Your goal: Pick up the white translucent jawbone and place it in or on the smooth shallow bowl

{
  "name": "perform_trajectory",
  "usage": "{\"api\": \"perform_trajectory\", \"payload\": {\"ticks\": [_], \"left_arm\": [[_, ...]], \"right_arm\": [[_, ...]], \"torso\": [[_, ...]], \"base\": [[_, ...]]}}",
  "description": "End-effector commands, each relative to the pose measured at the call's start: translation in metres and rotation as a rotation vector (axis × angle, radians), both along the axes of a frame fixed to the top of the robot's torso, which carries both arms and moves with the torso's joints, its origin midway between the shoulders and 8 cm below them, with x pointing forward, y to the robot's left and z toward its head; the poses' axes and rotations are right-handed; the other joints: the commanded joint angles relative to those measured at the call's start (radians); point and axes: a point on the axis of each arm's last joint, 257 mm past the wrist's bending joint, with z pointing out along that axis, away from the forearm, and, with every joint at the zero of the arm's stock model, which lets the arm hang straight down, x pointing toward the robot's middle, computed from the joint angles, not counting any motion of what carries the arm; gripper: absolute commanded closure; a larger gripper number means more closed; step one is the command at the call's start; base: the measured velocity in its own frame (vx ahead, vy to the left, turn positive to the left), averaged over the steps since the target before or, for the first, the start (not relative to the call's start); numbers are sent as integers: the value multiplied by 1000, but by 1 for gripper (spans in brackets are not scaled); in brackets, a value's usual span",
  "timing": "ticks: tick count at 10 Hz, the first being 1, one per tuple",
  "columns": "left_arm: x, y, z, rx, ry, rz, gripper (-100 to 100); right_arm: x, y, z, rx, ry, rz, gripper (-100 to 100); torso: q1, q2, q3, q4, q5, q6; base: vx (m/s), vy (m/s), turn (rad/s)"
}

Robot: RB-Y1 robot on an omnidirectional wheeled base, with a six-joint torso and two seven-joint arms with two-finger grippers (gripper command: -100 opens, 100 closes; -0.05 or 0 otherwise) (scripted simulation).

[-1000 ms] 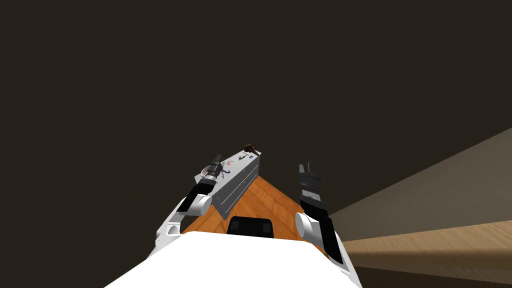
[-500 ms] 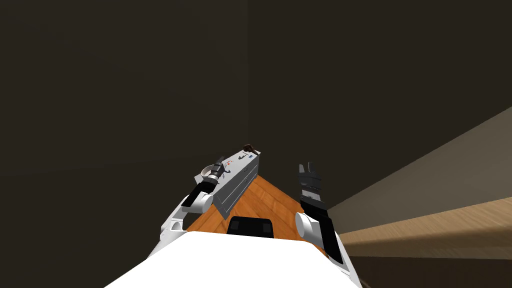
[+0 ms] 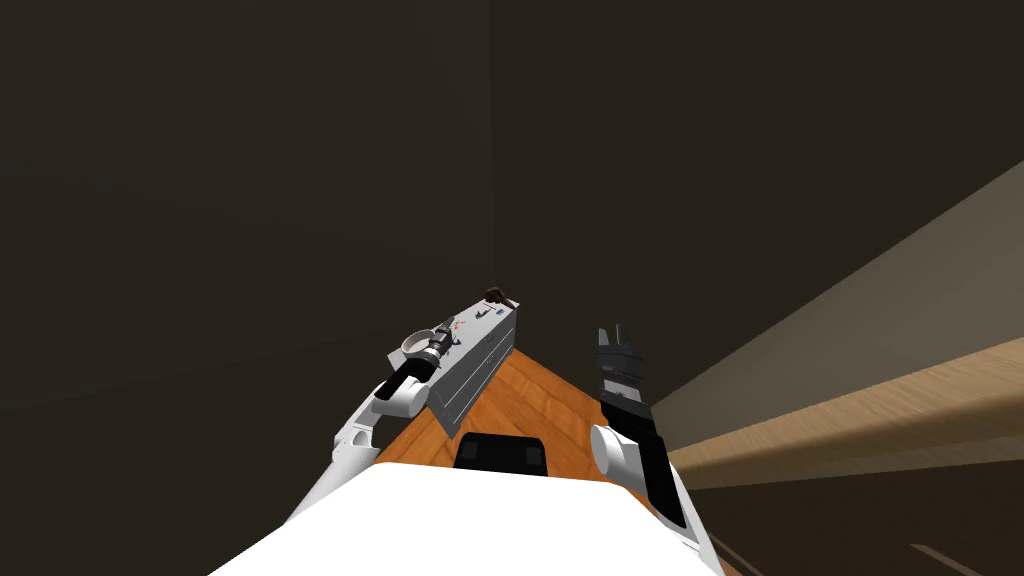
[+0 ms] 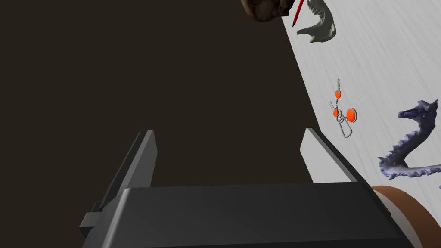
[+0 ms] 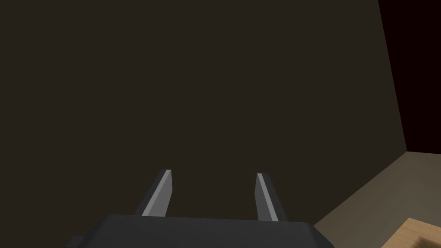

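Observation:
The pale jawbone [image 4: 323,25] lies on the white top of a grey drawer cabinet [image 3: 478,358], far ahead of my left gripper [image 4: 228,140]. That gripper is open and empty, hanging over the cabinet's back edge with one finger above the white top [image 4: 379,60]. In the head view the left gripper [image 3: 446,336] sits beside the shallow bowl [image 3: 417,345], whose brown wall and white rim [image 4: 402,206] lie next to the gripper body. My right gripper [image 3: 612,334] is raised to the right of the cabinet, its fingers [image 5: 162,191] apart with nothing between them.
On the cabinet top lie an orange key ring [image 4: 343,114], a purple dragon-like figure [image 4: 409,148], a red pencil [image 4: 297,15] and a dark brown lump [image 4: 267,8] near the jawbone. An orange wooden floor [image 3: 530,400] lies before the cabinet; dark walls stand behind it.
My view has turned a little, bringing a wall corner into sight. My left hand has dropped lower and shifted right, uncovering more of the bowl. The right arm has held still.

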Motion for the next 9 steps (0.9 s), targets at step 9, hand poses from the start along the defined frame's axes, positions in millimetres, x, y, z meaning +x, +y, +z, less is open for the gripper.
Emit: {"api": "perform_trajectory", "payload": {"ticks": [9], "left_arm": [[8, -3, -86, 37, 309, -46, -100]], "right_arm": [[0, 0, 0, 0, 0, 0, 0]], "torso": [[0, -1, 0, 0, 0, 0]], "base": [[-25, 35, -67]]}}
